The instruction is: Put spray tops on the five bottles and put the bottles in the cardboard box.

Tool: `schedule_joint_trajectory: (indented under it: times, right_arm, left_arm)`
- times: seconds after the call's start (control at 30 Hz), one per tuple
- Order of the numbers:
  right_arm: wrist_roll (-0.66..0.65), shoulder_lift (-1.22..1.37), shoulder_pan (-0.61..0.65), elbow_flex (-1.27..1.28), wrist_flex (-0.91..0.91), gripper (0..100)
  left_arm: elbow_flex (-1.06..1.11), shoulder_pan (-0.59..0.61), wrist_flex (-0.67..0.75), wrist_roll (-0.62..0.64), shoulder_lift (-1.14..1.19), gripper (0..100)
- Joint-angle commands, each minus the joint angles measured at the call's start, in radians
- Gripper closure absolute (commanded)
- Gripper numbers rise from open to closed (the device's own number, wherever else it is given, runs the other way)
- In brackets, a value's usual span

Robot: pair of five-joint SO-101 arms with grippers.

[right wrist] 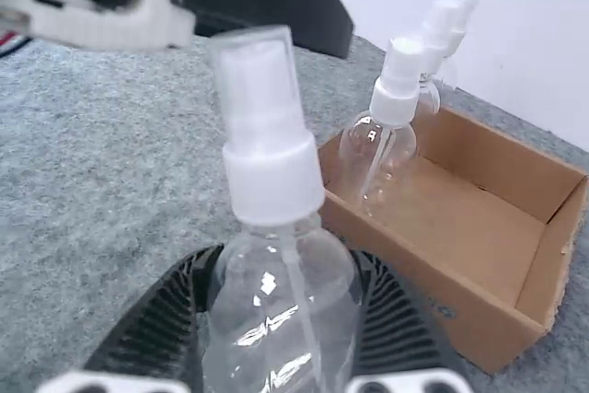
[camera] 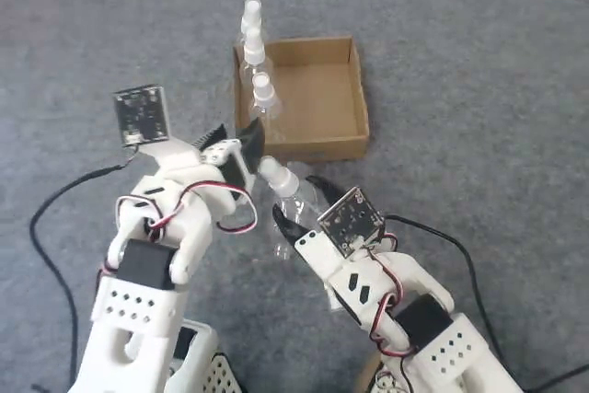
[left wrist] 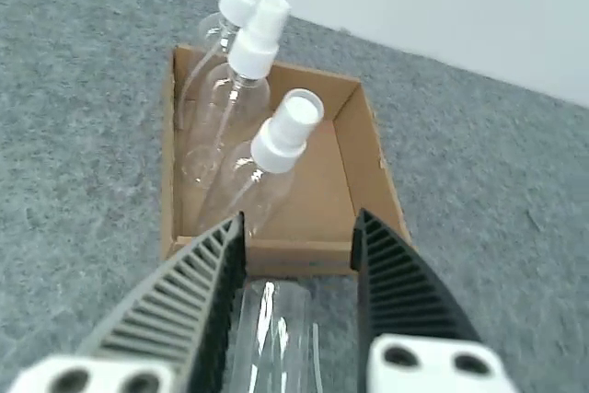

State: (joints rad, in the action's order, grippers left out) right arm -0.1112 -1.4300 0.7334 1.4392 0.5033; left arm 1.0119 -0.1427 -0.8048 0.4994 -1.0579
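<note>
My right gripper (camera: 299,204) (right wrist: 281,315) is shut on a clear bottle (camera: 296,192) (right wrist: 276,301), held just in front of the cardboard box (camera: 359,89) (left wrist: 368,149) (right wrist: 433,296). A white spray top (camera: 273,170) (right wrist: 267,135) sits on the bottle, tilted toward the box. My left gripper (camera: 247,140) (left wrist: 299,236) hangs open close by that spray top. A clear bottle body (left wrist: 276,338) shows low between its fingers; whether they touch it I cannot tell. Three capped bottles (camera: 263,98) (left wrist: 262,149) (right wrist: 386,126) stand along one wall of the box.
Grey carpet (camera: 460,62) covers the table, with free room to the right of the box and on its far left. Black cables (camera: 55,204) (camera: 446,241) trail beside both arm bases near the front edge.
</note>
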Motion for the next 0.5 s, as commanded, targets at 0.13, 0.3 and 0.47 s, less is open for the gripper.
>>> schedule_joint_trajectory:
  times: [0.13, 0.3, 0.47]
  right_arm:
    - [-0.012, -0.028, 0.005, -0.080, 0.015, 99.2]
    - [-0.012, -0.028, 0.004, -0.078, 0.015, 99.2]
    - [-0.012, -0.028, 0.004, -0.075, 0.015, 99.2]
  left_arm:
    - [0.013, -0.115, 0.031, -0.057, -0.020, 83]
    - [0.033, -0.175, 0.031, -0.092, -0.026, 83]
    - [0.025, -0.172, 0.031, -0.094, -0.026, 83]
